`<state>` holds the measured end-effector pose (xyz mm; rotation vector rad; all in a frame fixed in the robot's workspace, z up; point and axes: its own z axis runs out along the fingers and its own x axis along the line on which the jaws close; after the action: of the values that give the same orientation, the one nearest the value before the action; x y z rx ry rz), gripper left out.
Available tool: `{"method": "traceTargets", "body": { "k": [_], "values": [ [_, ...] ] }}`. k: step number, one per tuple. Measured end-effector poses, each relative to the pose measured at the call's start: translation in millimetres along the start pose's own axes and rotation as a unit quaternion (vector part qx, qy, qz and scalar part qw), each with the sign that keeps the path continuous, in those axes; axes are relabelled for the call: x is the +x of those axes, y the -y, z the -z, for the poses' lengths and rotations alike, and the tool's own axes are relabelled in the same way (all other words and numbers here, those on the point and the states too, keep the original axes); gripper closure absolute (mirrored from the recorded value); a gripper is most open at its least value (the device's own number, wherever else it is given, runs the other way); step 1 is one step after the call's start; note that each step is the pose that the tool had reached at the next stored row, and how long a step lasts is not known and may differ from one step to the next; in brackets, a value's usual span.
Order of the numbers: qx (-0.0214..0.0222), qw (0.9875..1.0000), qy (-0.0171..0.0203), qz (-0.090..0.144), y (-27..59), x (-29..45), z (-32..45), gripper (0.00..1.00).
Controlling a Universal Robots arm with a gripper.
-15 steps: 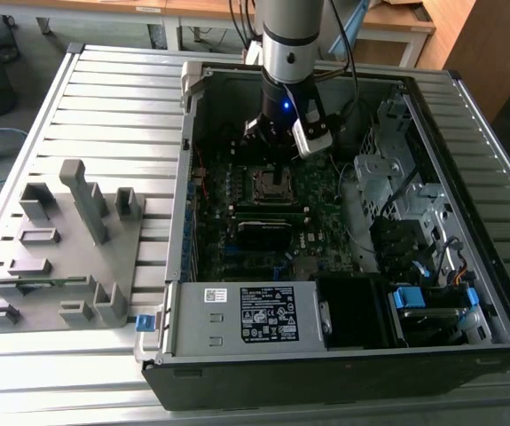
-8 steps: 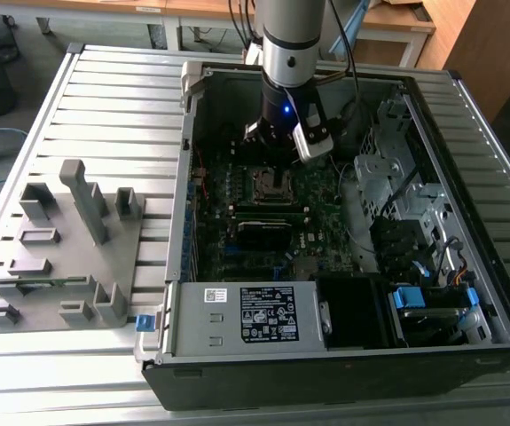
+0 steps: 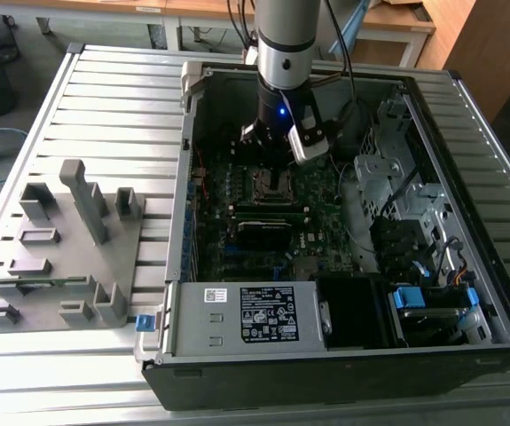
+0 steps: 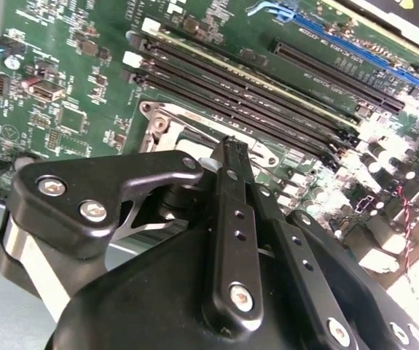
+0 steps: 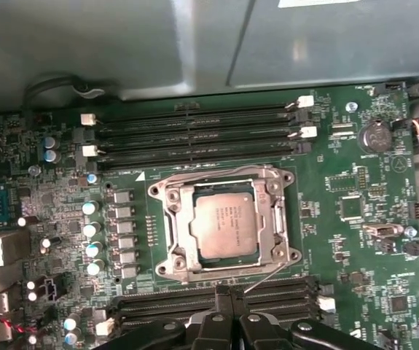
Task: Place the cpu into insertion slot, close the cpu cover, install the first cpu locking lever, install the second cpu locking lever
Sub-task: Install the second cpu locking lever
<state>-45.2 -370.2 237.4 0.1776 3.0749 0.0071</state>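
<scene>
1. I saw an open computer case lying on a slatted metal table, with a dark green motherboard on its floor.
2. My arm reached down into the far half of the case, and the gripper hung just above the insertion slot in the exterior view.
3. In the first wrist view the cpu sat flat inside the insertion slot, its dull silver top facing up.
4. The cpu cover, a thin silvery frame, lay closed around the chip, and the chip showed through its square cut-out.
5. A thin wire lever slanted out beside one edge of the socket, towards the gripper; I could not tell whether it was latched.
6. The gripper showed its black fingertips pressed together and gripping nothing, just beside the socket's edge and over a bank of long black memory slots, clear of the chip.
7. In the second wrist view the fingers met in one narrow tip, with the socket's silvery rim right beyond it.
8. On the exterior view's left, a grey fixture tray with upright blocks stood on the table, well apart from the case.
</scene>
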Motion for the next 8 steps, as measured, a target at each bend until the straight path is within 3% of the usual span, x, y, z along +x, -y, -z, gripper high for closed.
{"method": "traceTargets", "body": {
  "k": [8],
  "values": [
    [-0.0001, 1.0000, 0.0000, 0.000, 1.3, 10.3, -5.2, 0.90]
  ]
}}
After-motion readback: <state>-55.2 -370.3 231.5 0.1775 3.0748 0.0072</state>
